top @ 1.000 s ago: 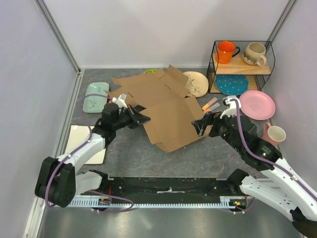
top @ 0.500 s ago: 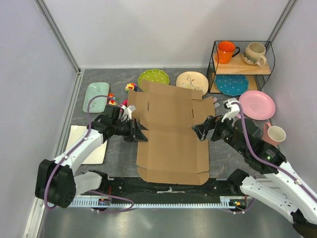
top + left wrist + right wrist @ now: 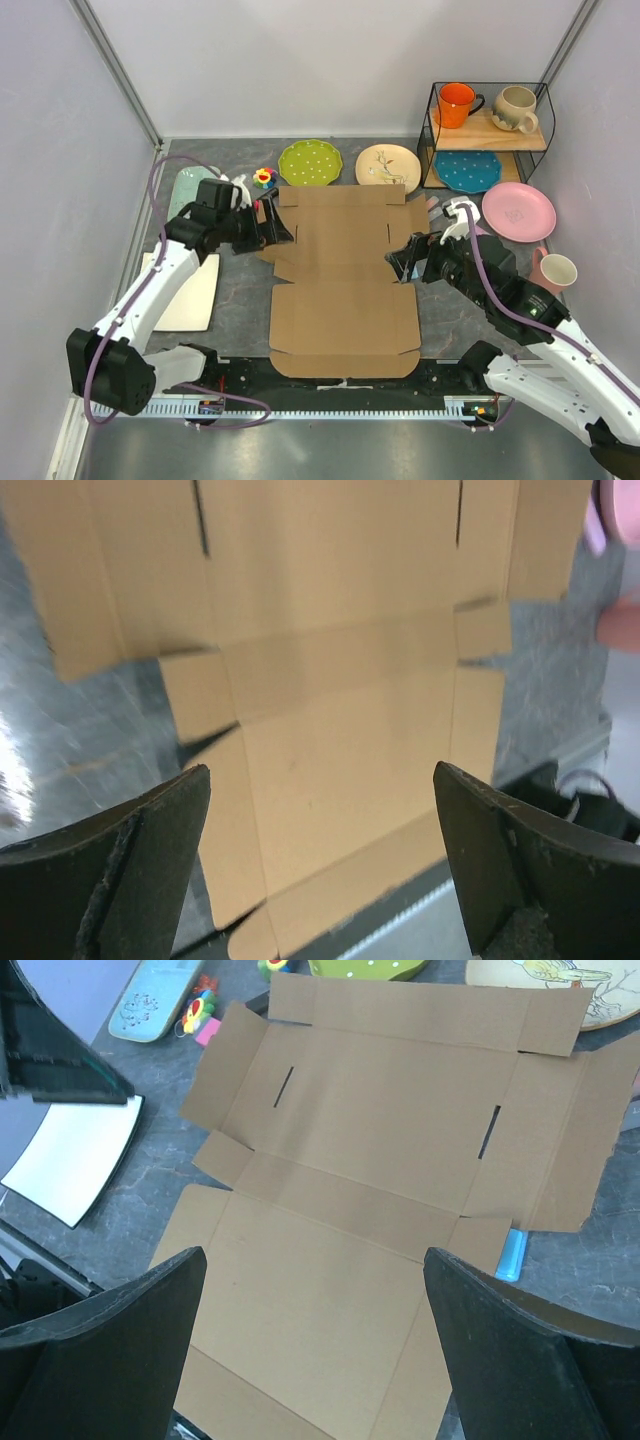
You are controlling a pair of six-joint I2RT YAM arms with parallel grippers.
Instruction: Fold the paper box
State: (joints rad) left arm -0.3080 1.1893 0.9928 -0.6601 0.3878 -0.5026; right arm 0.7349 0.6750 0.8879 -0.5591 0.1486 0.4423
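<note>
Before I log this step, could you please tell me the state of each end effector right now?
Left end effector: open, empty.
Right end effector: open, empty.

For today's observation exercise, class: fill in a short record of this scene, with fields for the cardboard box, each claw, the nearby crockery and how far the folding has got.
paper box: brown cardboard, lying flat and unfolded, mid-table
left claw: open, at the box's left edge, holding nothing
right claw: open, at the box's right edge, holding nothing
crockery beyond the box: green dotted plate, cream plate
folding progress: no flap raised yet
</note>
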